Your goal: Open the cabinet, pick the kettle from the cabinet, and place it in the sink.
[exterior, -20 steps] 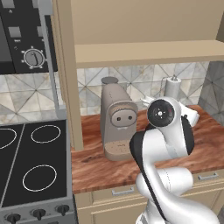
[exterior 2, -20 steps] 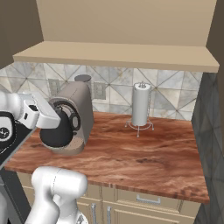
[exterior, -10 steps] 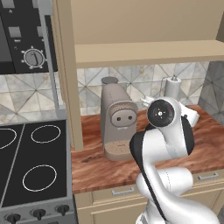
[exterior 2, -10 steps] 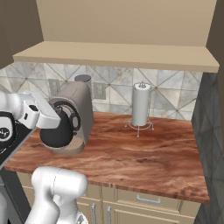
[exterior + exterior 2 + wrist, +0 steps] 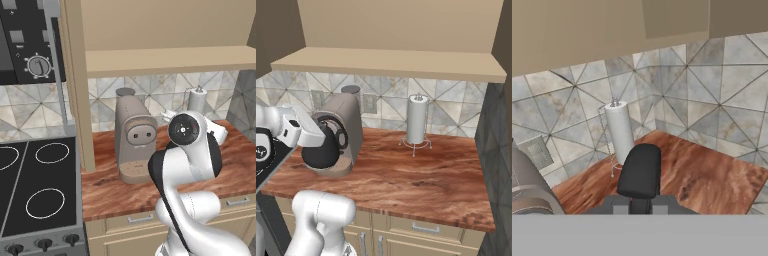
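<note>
the gripper [image 5: 640,197] is closed on a black object, held level above the reddish wood countertop [image 5: 421,180] and aimed at the tiled backsplash [image 5: 702,90], a carry posture rather than a reach. the cabinet [image 5: 150,30] sits at 12 o'clock overhead, its underside facing the counter. the kettle cannot be located. the coffee machine [image 5: 133,142] stands at 9 o'clock of the arm, the paper towel roll [image 5: 417,120] near the wall, the stovetop [image 5: 35,185] beyond.
</note>
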